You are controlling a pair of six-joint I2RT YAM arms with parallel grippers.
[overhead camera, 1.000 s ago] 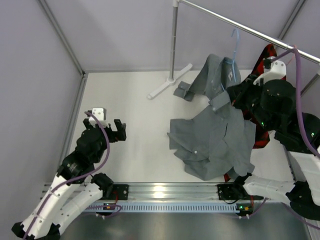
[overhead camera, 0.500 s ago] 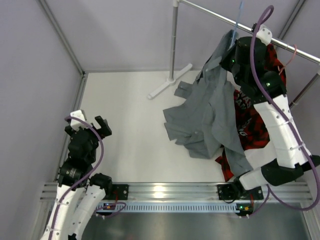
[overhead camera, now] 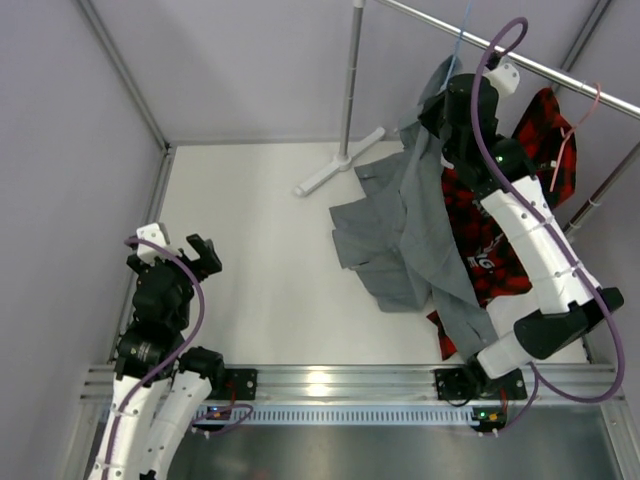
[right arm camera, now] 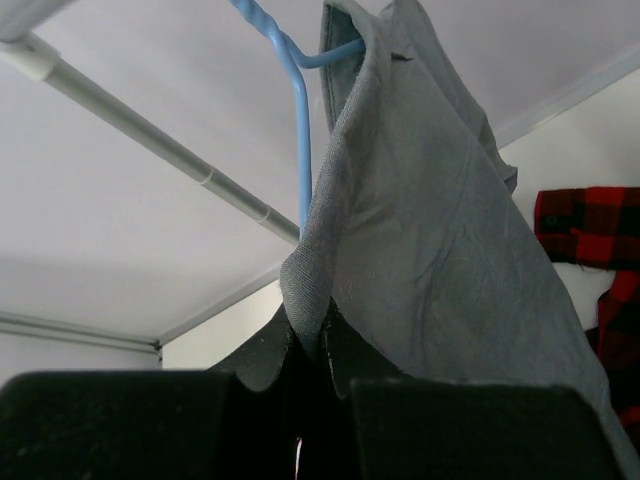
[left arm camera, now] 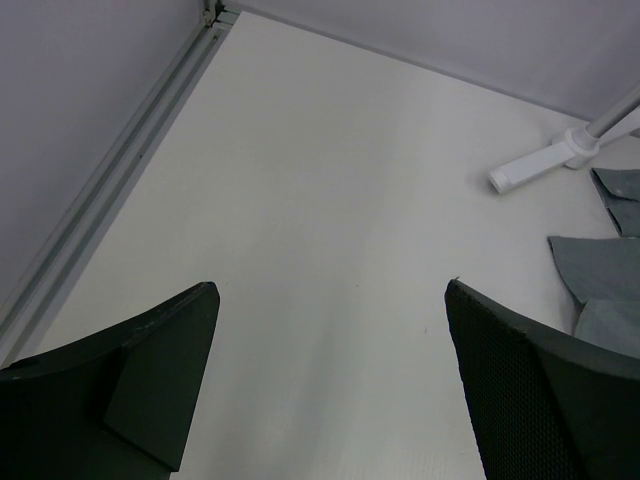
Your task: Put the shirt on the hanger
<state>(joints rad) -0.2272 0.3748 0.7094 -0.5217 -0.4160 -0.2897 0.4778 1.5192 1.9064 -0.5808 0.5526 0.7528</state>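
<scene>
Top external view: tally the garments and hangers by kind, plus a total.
Shirts: 2 (grey-green shirt, red-and-black plaid shirt)
Hangers: 2 (light-blue hanger, pink hanger)
Total: 4

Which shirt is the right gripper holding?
The grey-green shirt: the right gripper is shut on its cloth just below the blue hanger. The red plaid shirt hangs beside it, ungripped.
</scene>
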